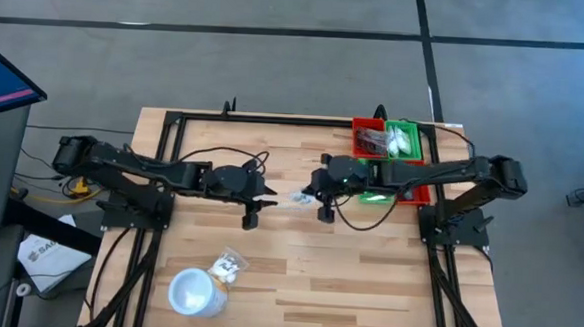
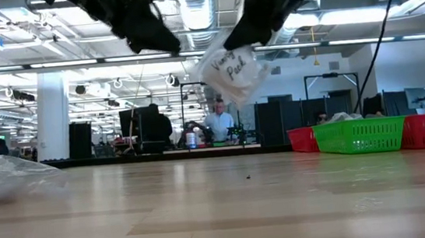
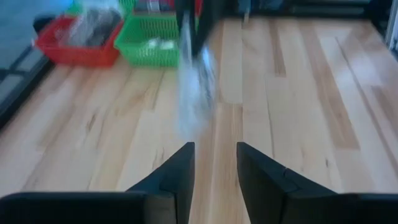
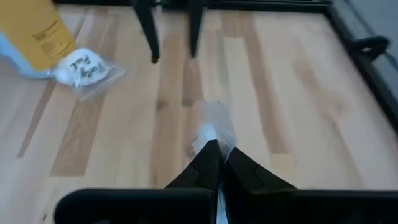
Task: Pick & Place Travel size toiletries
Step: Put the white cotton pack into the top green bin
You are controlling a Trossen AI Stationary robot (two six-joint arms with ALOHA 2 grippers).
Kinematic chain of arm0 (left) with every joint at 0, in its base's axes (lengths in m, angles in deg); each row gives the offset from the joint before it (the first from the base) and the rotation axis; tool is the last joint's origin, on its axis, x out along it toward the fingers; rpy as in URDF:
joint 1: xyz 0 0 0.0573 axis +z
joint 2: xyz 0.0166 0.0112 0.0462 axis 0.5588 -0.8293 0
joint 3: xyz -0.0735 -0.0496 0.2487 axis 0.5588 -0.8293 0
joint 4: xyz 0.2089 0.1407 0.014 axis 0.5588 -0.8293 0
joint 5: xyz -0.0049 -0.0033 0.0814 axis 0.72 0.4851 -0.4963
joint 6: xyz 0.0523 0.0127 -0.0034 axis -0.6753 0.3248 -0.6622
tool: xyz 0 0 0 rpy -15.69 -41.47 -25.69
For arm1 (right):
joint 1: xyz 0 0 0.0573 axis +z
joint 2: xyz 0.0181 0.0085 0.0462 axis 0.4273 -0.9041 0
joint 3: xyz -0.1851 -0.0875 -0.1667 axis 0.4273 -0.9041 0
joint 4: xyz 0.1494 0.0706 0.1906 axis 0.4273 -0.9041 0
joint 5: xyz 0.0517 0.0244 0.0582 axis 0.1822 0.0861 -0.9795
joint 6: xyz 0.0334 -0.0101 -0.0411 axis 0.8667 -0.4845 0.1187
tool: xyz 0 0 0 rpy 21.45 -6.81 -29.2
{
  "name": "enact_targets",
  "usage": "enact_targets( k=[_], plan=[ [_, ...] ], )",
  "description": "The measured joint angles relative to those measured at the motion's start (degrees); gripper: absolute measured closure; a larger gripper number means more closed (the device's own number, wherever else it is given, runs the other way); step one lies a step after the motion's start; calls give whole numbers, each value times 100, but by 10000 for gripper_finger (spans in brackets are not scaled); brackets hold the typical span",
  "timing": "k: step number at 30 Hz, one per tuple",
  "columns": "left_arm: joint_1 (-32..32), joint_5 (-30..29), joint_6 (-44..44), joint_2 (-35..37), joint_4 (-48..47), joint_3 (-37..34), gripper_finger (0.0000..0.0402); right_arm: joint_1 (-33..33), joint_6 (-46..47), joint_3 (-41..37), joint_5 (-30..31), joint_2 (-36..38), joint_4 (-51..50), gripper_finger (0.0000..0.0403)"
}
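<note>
High view: my right pincer pinches a clear sachet by its upper edge, so it hangs lengthwise down, clear of the desk. My left pincer stands just beside it, part-open and holding nothing. The baskets lie behind my right arm, so the carry goes back that way.
</note>
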Motion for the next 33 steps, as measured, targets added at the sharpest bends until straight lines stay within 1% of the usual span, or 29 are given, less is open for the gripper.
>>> enact_targets(
  k=[3, 9, 15, 21, 23, 29, 33],
  plan=[
    [0, 3, 195, 124, 7, -153, 291, -100, 38, 2, 131, 262, -200, 403],
    [-82, 13, 325, 125, 182, -284, 293, -337, 164, -17, 717, 696, -735, 403],
    [-118, 26, 326, 125, 377, -392, 293, -642, 452, -636, 906, 1317, -762, 403],
    [-116, 22, 290, 127, 473, -399, 293, -852, 679, -1213, 1850, 2139, -750, 403],
    [-116, 22, 289, 127, 498, -399, 293, -989, 827, -1341, 2028, 2394, -830, 403],
    [-116, 4, 287, 127, 554, -399, 293, -1438, 1298, -1813, 3059, 3040, -1158, 403],
    [-116, 4, 287, 127, 587, -399, 293, -1797, 1361, -2044, 3348, 3285, -1159, 403]
  ],
)
